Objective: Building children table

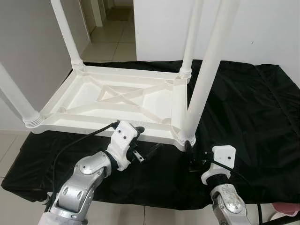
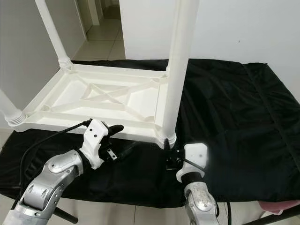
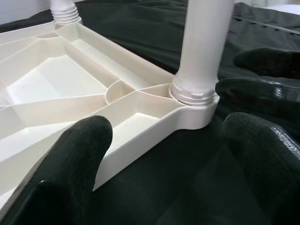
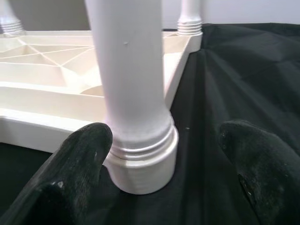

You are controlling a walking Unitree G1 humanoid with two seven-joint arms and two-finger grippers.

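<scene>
Fingers [image 4: 84, 154] of right gripper [image 1: 190, 157] spread, flanking table leg [image 4: 133, 93] base, ungripped.

A home, by the look of it: plain white painted walls [image 1: 262, 28] rise behind the work area, and pale glossy square floor tiles [image 1: 110, 47] run back through an open doorway into a narrow hallway [image 2: 101, 9]. A grey wall [image 1: 33, 42] stands on the left side. In front, a counter draped in loose, wrinkled black cloth [image 1: 253, 108] carries an upturned white moulded-plastic children's table [image 1: 117, 101] with round screw-in legs, a piece of household furniture rather than shop or lab gear.
</scene>
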